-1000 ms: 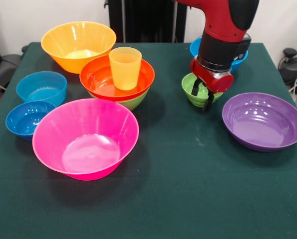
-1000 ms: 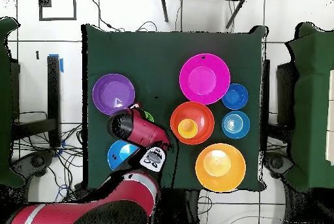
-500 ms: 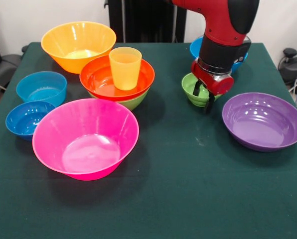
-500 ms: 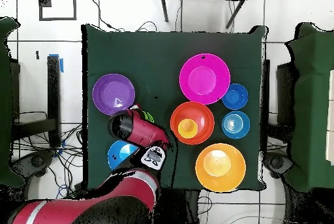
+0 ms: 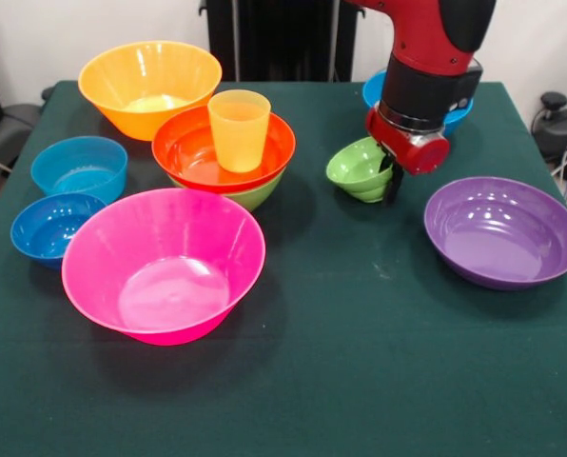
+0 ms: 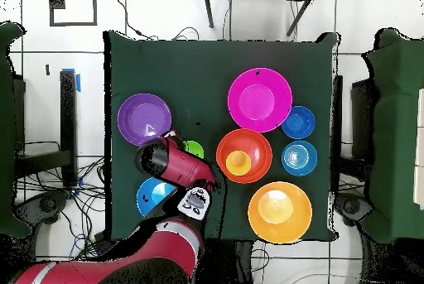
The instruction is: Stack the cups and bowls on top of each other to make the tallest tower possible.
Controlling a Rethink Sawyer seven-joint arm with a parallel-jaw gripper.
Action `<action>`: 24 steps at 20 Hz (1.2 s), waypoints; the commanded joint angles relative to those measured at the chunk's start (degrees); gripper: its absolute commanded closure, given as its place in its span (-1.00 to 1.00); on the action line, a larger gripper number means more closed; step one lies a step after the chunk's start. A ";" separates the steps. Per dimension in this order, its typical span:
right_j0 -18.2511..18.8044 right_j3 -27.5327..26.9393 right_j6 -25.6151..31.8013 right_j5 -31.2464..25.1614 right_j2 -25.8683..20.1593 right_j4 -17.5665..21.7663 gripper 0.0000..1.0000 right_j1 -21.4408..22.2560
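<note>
Blue bowls (image 5: 78, 168) at left of green-clothed bench (image 5: 360, 362), pink bowl (image 5: 163, 264) in front, yellow cup (image 5: 238, 129) upright in red-orange bowl (image 5: 193, 152) nested on green bowl (image 5: 257, 195), small green bowl (image 5: 356, 169) tilted, tool (image 5: 390, 171) clamped on its rim, purple bowl (image 5: 502, 231) far right.

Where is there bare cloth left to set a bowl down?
The near strip in front of the pink bowl and purple bowl, and the gap between them. Crowded: the far side around the orange bowl and red-orange bowl.
</note>
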State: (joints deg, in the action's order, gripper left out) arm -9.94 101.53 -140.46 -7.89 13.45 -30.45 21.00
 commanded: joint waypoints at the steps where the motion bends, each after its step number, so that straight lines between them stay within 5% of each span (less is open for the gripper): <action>1: -0.57 0.14 -9.76 -4.74 -5.36 -2.04 1.00 -0.88; 12: -0.18 -0.32 -7.78 -10.84 -3.88 -0.45 1.00 1.79; 24: -0.95 -2.96 -4.23 -30.77 6.78 7.18 1.00 11.78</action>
State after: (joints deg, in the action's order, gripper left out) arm -10.71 101.47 -140.47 -27.61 18.57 -28.14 28.00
